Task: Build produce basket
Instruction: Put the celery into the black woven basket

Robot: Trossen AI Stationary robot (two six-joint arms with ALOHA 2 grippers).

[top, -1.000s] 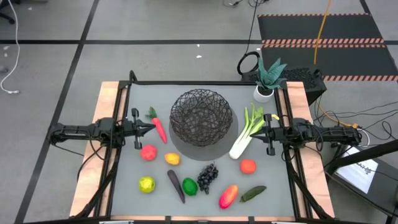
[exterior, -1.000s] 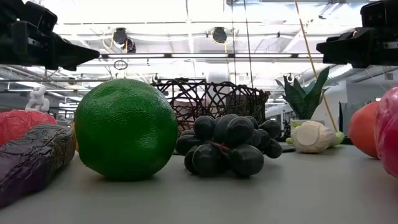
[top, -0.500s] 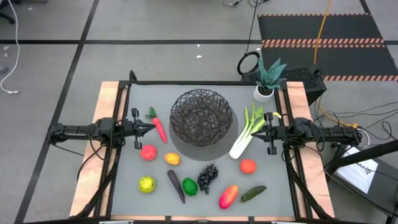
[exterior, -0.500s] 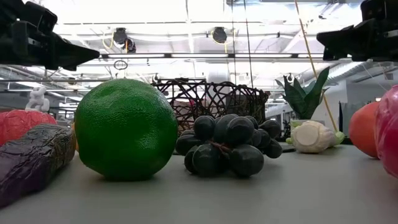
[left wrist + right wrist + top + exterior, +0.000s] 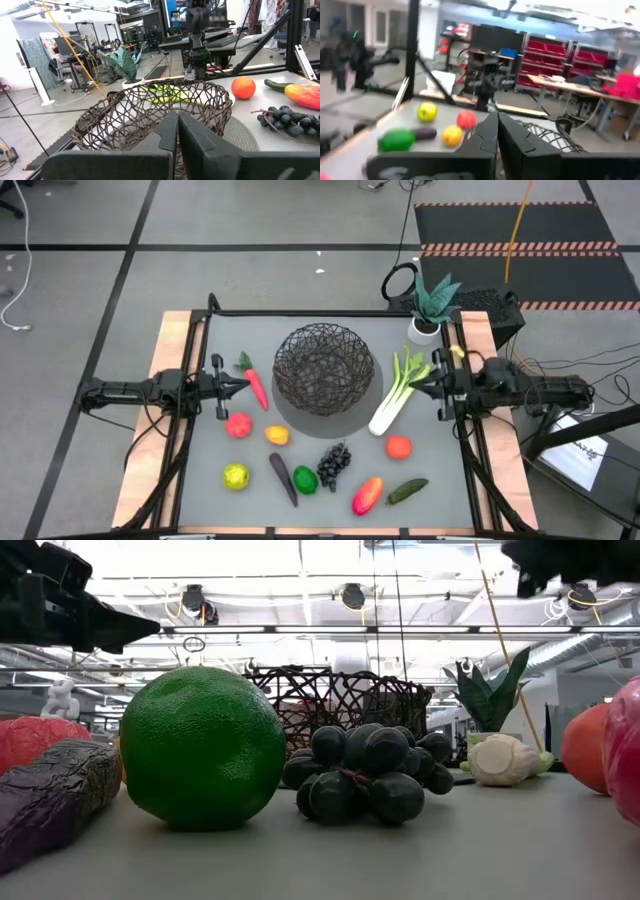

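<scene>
The black wire basket [image 5: 324, 368] stands on a round grey mat in the far middle of the table. Around it lies the produce: carrot [image 5: 256, 386], leek [image 5: 397, 392], red fruit [image 5: 238, 424], orange fruit [image 5: 277, 436], yellow-green fruit [image 5: 235, 476], eggplant [image 5: 283, 478], green fruit [image 5: 305, 479], grapes [image 5: 334, 464], cucumber [image 5: 407, 491]. My left gripper [image 5: 245, 385] is shut and level at the table's left, its tip beside the carrot, touching nothing. My right gripper [image 5: 414, 386] is shut, raised over the leek's leaves at the right, holding nothing.
A potted plant [image 5: 432, 305] stands at the far right corner. An orange-red fruit [image 5: 399, 446] and a red-yellow fruit [image 5: 367, 495] lie near right. Bare grey table surface [image 5: 450, 460] shows at the near right and in front of the basket.
My right gripper has gone up, most of it in the last half second, and has rolled a little; in the low view it has climbed almost out of the top of the picture. It stays shut. The produce and basket have not moved.
</scene>
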